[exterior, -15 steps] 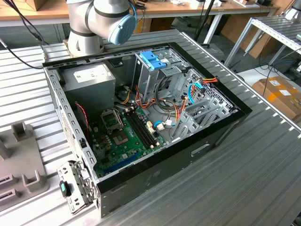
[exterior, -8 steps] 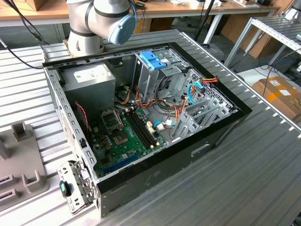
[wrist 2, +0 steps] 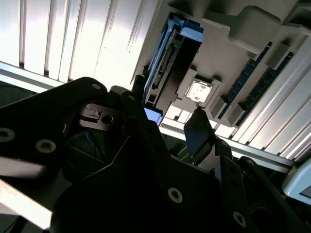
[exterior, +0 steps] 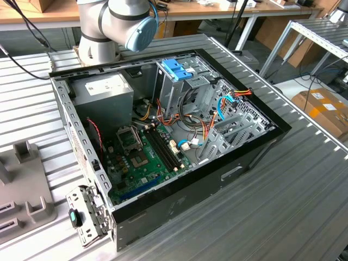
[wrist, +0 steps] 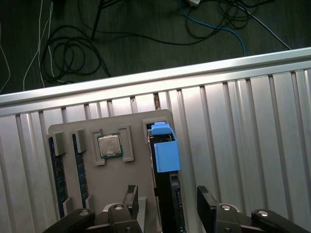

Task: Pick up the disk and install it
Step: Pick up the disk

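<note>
The disk stands on edge in a slot of a grey holder tray, with its light-blue carrier tab on the upper end. My gripper is open, one black finger on each side of the disk and a gap between each finger and it. In the second wrist view the disk appears edge-on, running away from the gripper, whose fingertips reach its near end. Part of the tray is at the exterior view's left.
The tray also holds a processor chip and memory sticks. An open computer case lies on the ribbed metal table, with a blue-topped drive cage and a grey power supply inside. Cables lie on the floor beyond the table edge.
</note>
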`<state>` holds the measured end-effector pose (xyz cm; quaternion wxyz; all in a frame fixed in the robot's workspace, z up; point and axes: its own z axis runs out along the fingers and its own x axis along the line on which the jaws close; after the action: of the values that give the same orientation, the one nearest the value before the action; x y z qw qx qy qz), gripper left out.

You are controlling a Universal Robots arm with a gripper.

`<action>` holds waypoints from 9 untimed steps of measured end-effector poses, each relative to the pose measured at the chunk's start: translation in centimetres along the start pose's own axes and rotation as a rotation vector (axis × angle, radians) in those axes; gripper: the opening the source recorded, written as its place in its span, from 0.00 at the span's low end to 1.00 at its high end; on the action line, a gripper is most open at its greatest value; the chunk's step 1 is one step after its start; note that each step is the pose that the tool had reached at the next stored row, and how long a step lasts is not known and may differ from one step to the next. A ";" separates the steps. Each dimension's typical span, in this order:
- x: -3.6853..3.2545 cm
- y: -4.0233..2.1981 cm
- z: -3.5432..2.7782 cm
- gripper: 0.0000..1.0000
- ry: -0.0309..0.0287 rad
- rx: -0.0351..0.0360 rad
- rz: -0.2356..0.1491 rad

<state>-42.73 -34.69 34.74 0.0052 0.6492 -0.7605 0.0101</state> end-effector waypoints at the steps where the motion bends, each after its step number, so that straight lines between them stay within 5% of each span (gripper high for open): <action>1: 0.00 0.00 0.00 0.60 0.0000 0.0000 0.000; 9: -0.01 0.01 0.42 0.60 -0.0004 0.0001 -0.003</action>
<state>-42.74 -34.69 34.32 0.0050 0.6504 -0.7595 0.0100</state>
